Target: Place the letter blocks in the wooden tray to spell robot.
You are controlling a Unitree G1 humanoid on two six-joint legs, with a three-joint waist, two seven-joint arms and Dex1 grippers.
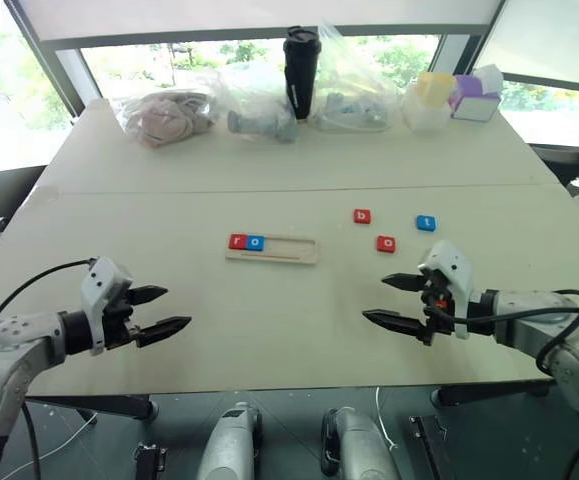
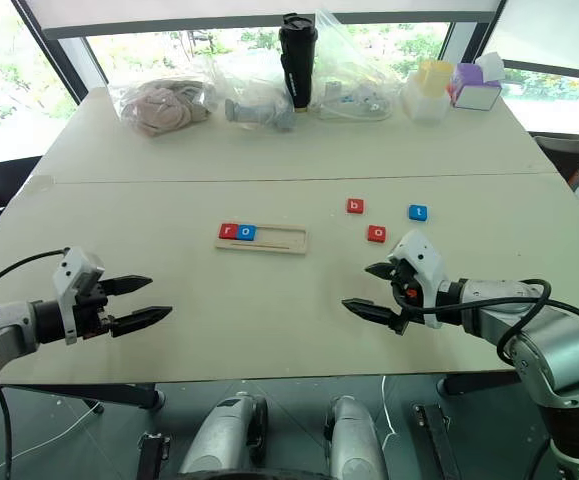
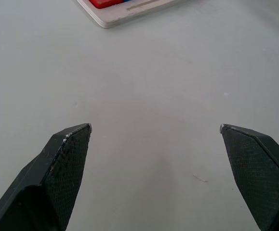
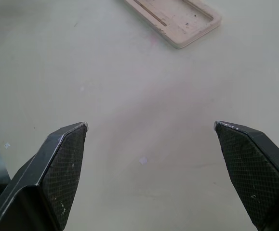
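The wooden tray [image 1: 272, 248] lies mid-table with a red r block [image 1: 237, 241] and a blue o block [image 1: 255, 242] in its left end. Loose on the table to its right are a red b block [image 1: 362, 215], a red o block [image 1: 386, 243] and a blue t block [image 1: 426, 223]. My left gripper [image 1: 164, 310] hovers open over the near left of the table, well short of the tray. My right gripper [image 1: 389, 302] hovers open near the front right, just in front of the red o block. Both hold nothing. The tray's end also shows in the right wrist view [image 4: 178, 19].
Along the far edge stand a black tumbler [image 1: 300, 70], clear plastic bags [image 1: 254, 100] with items, a bag of pinkish cloth [image 1: 164, 115] and small yellow and purple boxes [image 1: 454, 95]. A seam crosses the table [image 1: 119, 250] behind the tray.
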